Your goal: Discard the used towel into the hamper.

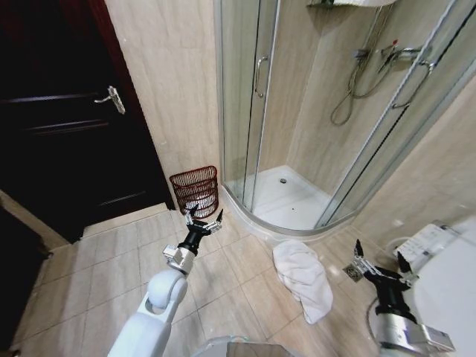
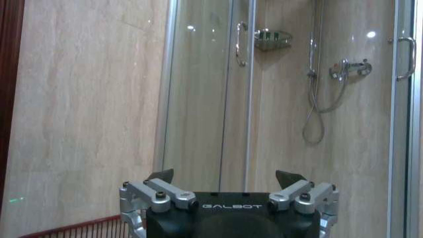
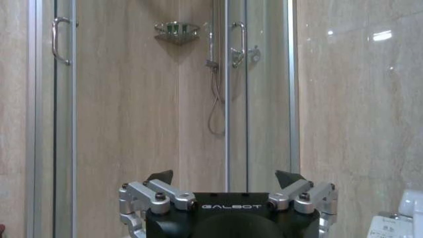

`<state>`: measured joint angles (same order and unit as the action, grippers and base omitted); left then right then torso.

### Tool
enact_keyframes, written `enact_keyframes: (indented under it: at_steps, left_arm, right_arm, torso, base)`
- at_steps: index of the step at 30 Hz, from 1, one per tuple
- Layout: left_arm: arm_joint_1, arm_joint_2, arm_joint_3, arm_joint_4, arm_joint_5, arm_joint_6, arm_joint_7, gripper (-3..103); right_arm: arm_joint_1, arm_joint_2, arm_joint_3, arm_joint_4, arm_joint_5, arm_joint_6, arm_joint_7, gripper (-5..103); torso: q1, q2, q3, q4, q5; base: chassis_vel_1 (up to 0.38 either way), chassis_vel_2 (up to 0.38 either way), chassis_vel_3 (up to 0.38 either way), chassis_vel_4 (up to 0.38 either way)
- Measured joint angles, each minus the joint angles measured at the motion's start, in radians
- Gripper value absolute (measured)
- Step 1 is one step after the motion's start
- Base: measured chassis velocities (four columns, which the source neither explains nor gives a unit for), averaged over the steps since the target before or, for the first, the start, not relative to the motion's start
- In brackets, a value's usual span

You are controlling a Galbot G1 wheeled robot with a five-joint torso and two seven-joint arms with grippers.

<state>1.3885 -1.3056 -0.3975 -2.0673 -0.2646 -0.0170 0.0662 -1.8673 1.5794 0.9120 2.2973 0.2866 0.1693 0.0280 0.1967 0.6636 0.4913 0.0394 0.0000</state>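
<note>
A tiled bathroom seen from above, with a curved glass shower enclosure (image 1: 297, 111) taking up the far right, well beyond both claws, and a dark wooden door (image 1: 67, 111) with a metal handle on the far left. Beige marble-look wall (image 1: 171, 82) stands between door and shower. On the tile floor (image 1: 111, 268) a white towel (image 1: 303, 277) lies crumpled in a long heap, between the two claws and nearer the right one, touched by neither. At the right edge, just beside the right claw, part of a white toilet (image 1: 446, 275) with a control panel shows. The hamper (image 1: 195, 190) is a small dark reddish-brown wire basket, half-round, made of thin upright bars crossed by horizontal rings so that the wall and floor show through it; it stands on the floor against the wall at the corner of the shower base, just beyond the left claw. The left claw (image 1: 204, 221) hovers above the floor just in front of the hamper, its fingers spread wide and holding nothing; in the left wrist view the same claw (image 2: 225, 175) faces the wall and shower door, with the hamper's rim (image 2: 86, 229) showing low beside it. The right claw (image 1: 379, 259) hangs above the floor beside the toilet, also spread wide and empty; in the right wrist view that claw (image 3: 225, 175) points at the shower glass.
</note>
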Motion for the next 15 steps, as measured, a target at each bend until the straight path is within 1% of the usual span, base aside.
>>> enact_keyframes:
  at_steps: [6,7,10,14,15]
  left_arm:
    - [0.014,0.001,-0.002,-0.011,0.009,-0.002,0.001,100]
    - [0.014,0.001,-0.002,-0.011,0.009,-0.002,0.001,100]
    - [0.017,0.001,-0.003,-0.012,0.013,-0.003,0.001,100]
    - [0.02,0.001,-0.001,-0.017,0.023,-0.005,0.002,100]
    - [0.02,0.001,-0.001,-0.017,0.023,-0.005,0.002,100]
  right_arm:
    - [-0.008,-0.005,0.007,-0.016,0.009,0.021,0.008,100]
    - [-0.008,-0.005,0.007,-0.016,0.009,0.021,0.008,100]
    - [-0.013,-0.008,0.008,-0.019,0.013,0.025,0.011,100]
    - [-0.014,-0.009,0.008,-0.019,0.015,0.027,0.015,100]
    - [-0.014,-0.009,0.008,-0.019,0.015,0.027,0.015,100]
  torso:
    - [0.012,0.031,0.018,0.0001,0.0]
    - [0.012,0.031,0.018,0.0001,0.0]
    - [0.017,0.043,0.026,0.0,0.0]
    - [0.028,0.066,0.039,-0.0005,0.0]
    - [0.028,0.066,0.039,-0.0005,0.0]
  base:
    - [-0.001,0.005,0.009,-0.003]
    - [0.0,0.0,0.0,0.0]
    - [-0.058,0.104,0.058,-0.062]
    - [-0.149,0.118,0.106,-0.108]
    - [-0.141,0.123,0.142,-0.131]
